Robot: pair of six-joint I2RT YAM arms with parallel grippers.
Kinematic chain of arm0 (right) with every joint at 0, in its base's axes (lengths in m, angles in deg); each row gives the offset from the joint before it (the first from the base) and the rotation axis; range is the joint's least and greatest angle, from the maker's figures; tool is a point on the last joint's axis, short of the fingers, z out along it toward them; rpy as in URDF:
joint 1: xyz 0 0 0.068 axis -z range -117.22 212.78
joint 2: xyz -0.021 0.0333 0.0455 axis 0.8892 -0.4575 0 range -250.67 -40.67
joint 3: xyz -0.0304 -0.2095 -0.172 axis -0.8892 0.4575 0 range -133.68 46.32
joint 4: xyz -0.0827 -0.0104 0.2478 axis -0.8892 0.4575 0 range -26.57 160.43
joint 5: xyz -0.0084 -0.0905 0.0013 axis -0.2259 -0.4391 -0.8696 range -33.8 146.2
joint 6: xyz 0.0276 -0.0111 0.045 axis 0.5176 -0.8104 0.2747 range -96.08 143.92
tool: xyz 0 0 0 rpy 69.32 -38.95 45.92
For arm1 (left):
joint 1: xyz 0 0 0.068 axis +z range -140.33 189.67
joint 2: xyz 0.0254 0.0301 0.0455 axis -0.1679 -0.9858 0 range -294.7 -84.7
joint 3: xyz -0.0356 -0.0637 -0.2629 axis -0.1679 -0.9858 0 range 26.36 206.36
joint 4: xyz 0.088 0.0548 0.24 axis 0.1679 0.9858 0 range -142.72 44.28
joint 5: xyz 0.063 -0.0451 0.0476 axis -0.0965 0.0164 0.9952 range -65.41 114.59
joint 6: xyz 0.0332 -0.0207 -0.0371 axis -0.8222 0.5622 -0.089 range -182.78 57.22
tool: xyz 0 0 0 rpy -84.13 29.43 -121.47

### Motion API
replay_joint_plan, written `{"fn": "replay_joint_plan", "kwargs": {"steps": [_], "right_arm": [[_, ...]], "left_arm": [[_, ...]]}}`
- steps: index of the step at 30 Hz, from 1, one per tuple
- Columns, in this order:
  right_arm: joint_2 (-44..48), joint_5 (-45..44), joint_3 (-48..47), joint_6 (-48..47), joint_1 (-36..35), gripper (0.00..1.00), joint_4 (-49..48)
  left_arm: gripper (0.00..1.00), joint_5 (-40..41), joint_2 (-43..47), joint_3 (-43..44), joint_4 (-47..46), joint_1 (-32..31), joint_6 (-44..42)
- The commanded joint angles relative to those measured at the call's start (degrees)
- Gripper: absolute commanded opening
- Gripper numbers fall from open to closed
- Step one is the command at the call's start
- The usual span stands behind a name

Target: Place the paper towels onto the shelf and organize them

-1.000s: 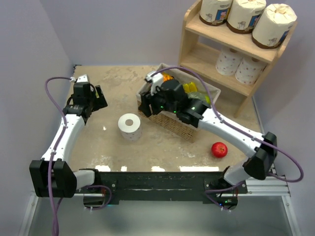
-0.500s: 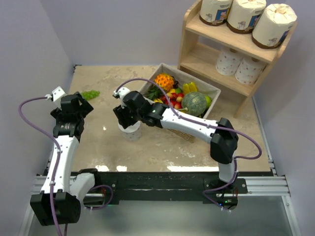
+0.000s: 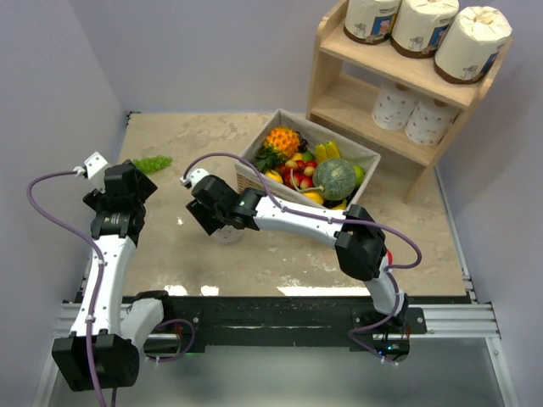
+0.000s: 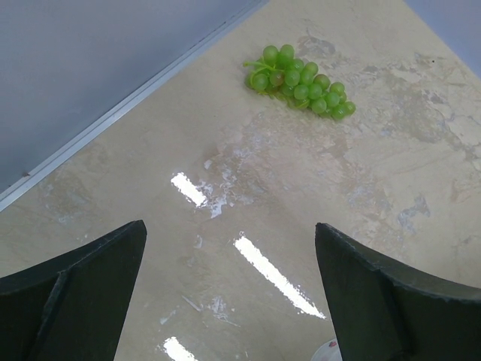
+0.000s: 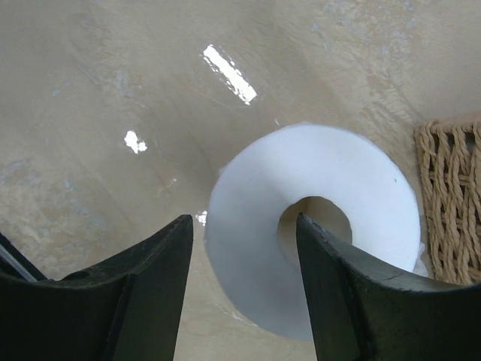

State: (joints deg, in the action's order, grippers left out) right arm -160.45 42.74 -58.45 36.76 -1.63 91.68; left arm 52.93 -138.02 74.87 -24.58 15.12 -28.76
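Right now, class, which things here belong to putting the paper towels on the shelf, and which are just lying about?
Job:
bare roll on the table; three wrapped rolls on the top tier; two bare rolls on the lower tier; shelf.

Lying about:
wicker basket; fruit in it; grapes on the table.

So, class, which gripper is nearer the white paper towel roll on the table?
Right. The right gripper hangs over the roll; the left gripper is away to its left, near the grapes.
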Motion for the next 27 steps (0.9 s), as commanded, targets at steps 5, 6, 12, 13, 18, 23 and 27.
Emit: {"fn": "replay_joint_plan", "kwargs": {"steps": [5,6,12,13,18,23,27], "right_arm": [[-0.44,-4.03,-2.63,-1.77,-0.29,0.61,1.01],[-0.71,-4.21,-2.89,-2.03,-0.37,0.61,1.19],[-1.32,-2.98,-3.51,-1.94,-0.72,0.61,1.19],[-1.41,-2.81,-3.68,-2.03,-0.90,0.61,1.28],[-1.85,-3.24,-3.95,-2.21,-1.08,0.62,1.37],[-2.03,-4.39,-4.30,-2.73,-1.08,0.62,1.63],[-2.56,-3.33,-4.39,-2.65,-1.08,0.63,1.54]], "left_arm": [[1.00,2.42,1.73,0.80,-1.42,-0.18,1.84],[1.00,2.42,1.64,0.80,-1.42,-0.18,1.84],[1.00,2.42,1.99,0.71,-1.60,-0.09,1.84],[1.00,2.42,1.90,0.71,-1.60,-0.18,1.75],[1.00,2.34,1.99,0.62,-1.60,-0.18,1.84],[1.00,2.25,1.82,0.53,-1.69,-0.18,1.75],[1.00,2.34,1.82,0.62,-1.69,-0.09,1.66]]}}
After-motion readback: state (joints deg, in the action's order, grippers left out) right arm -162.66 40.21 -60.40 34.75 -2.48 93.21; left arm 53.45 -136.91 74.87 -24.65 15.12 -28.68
